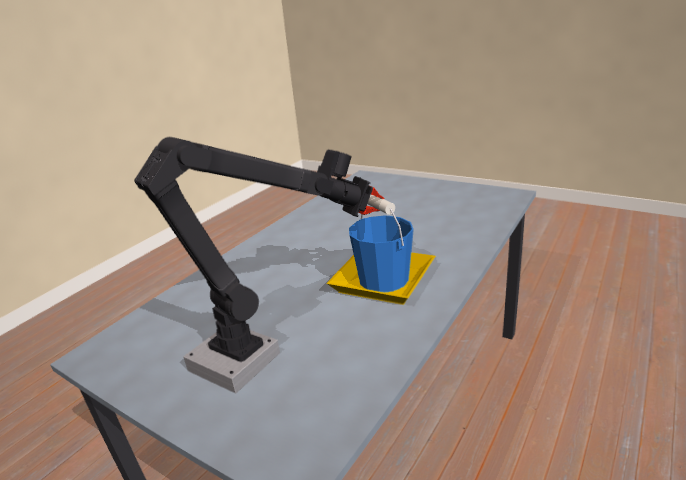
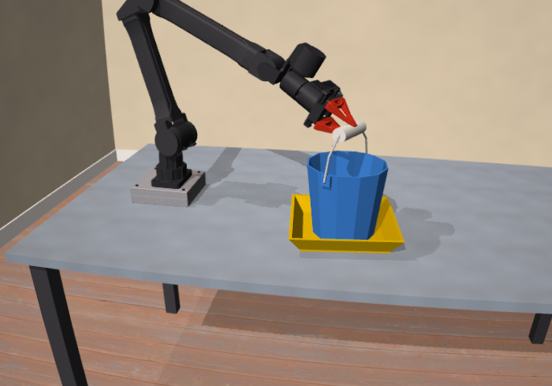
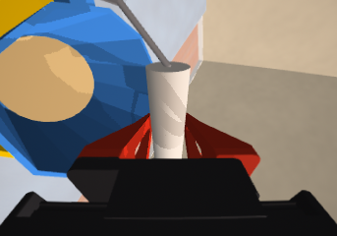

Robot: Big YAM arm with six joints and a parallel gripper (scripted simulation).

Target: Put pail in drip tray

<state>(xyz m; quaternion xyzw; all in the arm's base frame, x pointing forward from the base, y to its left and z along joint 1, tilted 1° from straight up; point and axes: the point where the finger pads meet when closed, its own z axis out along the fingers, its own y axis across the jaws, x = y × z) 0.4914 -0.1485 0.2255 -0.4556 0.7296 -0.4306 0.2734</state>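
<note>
The red-fingered gripper (image 2: 348, 123) is partly closed on the white cylindrical grip (image 2: 349, 132) of the wire handle (image 2: 327, 162). Below it, right of frame centre, the blue faceted plastic pail (image 2: 347, 200) stands upright inside the shallow yellow drip tray (image 2: 302, 229) on the grey bench (image 2: 195, 236). No writing is legible.

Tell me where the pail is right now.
The blue pail stands upright inside the yellow drip tray, mid-table in the exterior view, right of the arm's base. The gripper grips its white handle grip above the rim.
</note>
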